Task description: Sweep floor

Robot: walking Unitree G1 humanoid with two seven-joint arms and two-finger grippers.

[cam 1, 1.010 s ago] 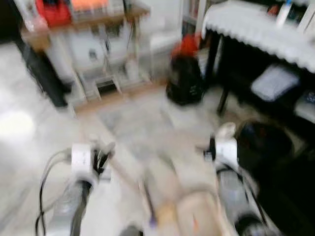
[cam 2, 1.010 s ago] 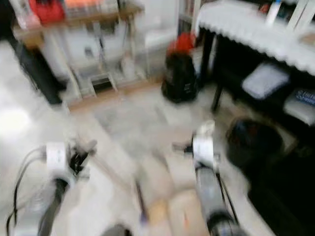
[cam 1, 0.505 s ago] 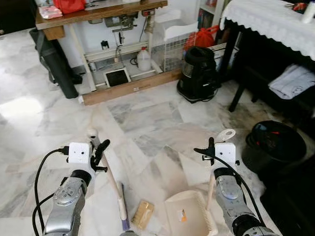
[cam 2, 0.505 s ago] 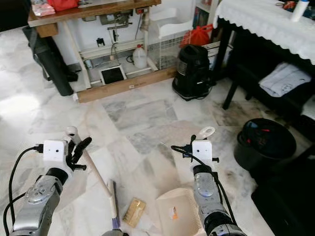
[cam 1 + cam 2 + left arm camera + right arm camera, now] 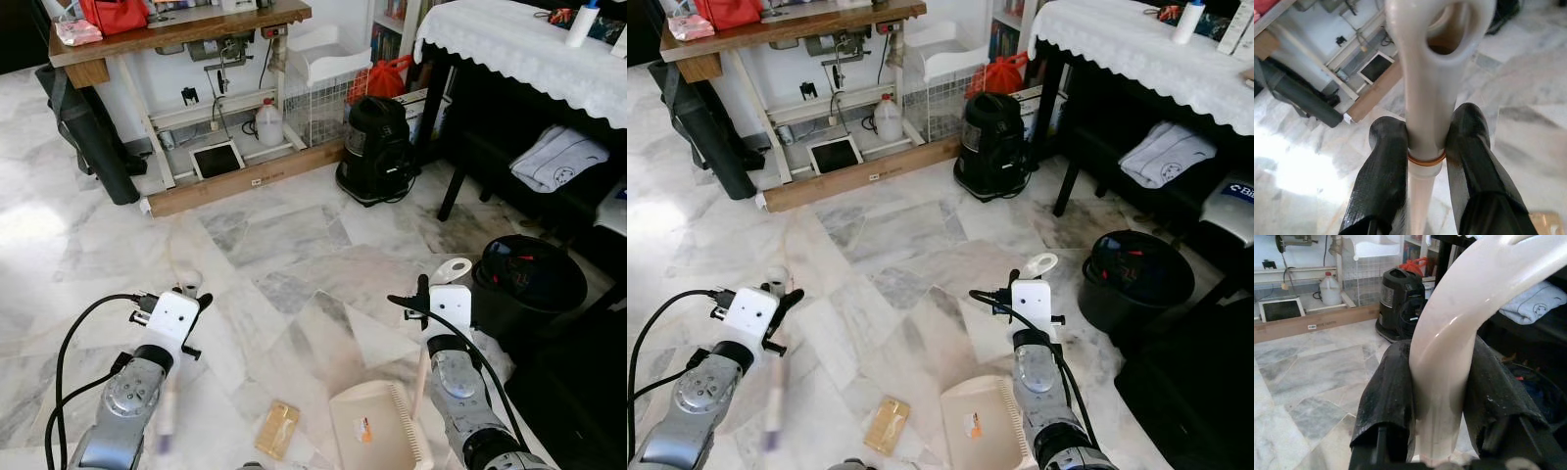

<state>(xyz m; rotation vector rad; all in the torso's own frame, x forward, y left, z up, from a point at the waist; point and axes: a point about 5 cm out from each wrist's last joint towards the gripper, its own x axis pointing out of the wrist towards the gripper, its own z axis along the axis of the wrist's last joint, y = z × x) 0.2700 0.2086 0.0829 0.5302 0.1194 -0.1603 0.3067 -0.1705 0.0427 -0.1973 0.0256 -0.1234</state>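
My left gripper (image 5: 192,297) is shut on the cream broom handle (image 5: 1432,73), just below its hanging loop. The broom's stick (image 5: 167,411) runs down beside my left forearm and is blurred. My right gripper (image 5: 421,298) is shut on the cream dustpan handle (image 5: 1459,308), whose loop end stands above the fingers. The dustpan (image 5: 377,431) rests on the marble floor in front of me, tray toward my left. A flat yellow-brown scrap (image 5: 277,429) lies on the floor just left of the dustpan.
A black vacuum cleaner (image 5: 377,147) stands ahead, right of a workbench with a wooden plank (image 5: 245,181) under it. A black bin (image 5: 529,284) stands close on the right beside a dark table with a white cloth (image 5: 519,44). Open marble floor lies between.
The broom's lower end has swung left, away from the scrap, to beside my left forearm. The view has shifted a little. The right gripper and dustpan keep their place.
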